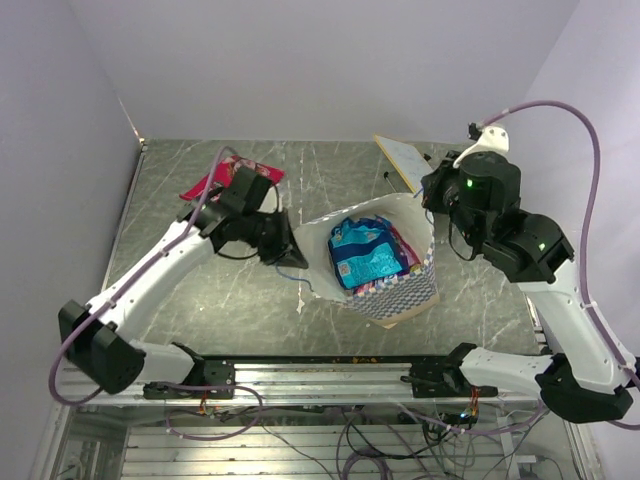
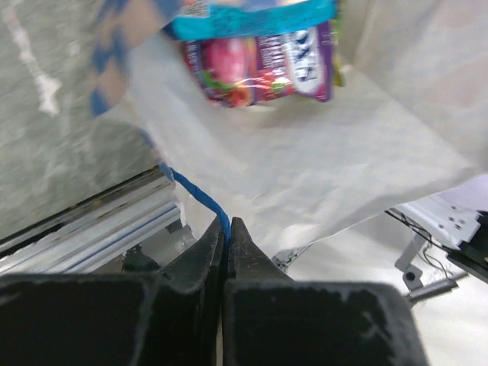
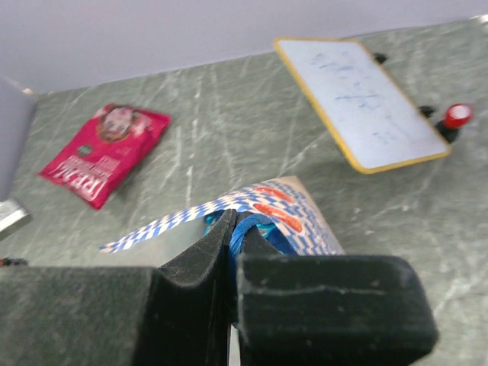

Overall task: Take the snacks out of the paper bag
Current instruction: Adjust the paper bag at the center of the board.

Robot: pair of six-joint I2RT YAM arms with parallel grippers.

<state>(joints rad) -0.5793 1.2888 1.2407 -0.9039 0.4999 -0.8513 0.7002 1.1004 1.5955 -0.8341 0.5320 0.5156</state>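
Note:
The blue-and-white checkered paper bag (image 1: 400,295) lies open in the middle of the table, mouth facing up. A large blue snack packet (image 1: 365,252) shows inside it; in the left wrist view this blue packet (image 2: 252,15) lies over a purple-red packet (image 2: 263,72) against the cream lining. A red-pink packet (image 1: 215,180) lies flat on the table at the back left, outside the bag. My left gripper (image 2: 228,223) is shut on the bag's blue string handle (image 2: 200,197) at the left rim. At the right rim my right gripper (image 3: 238,221) is shut on the other blue handle (image 3: 255,229).
A small yellow-rimmed whiteboard (image 1: 403,160) lies behind the bag at the back right, with a red-capped object (image 3: 457,116) beside it. The aluminium rail (image 1: 320,365) carrying the arm bases runs along the near edge.

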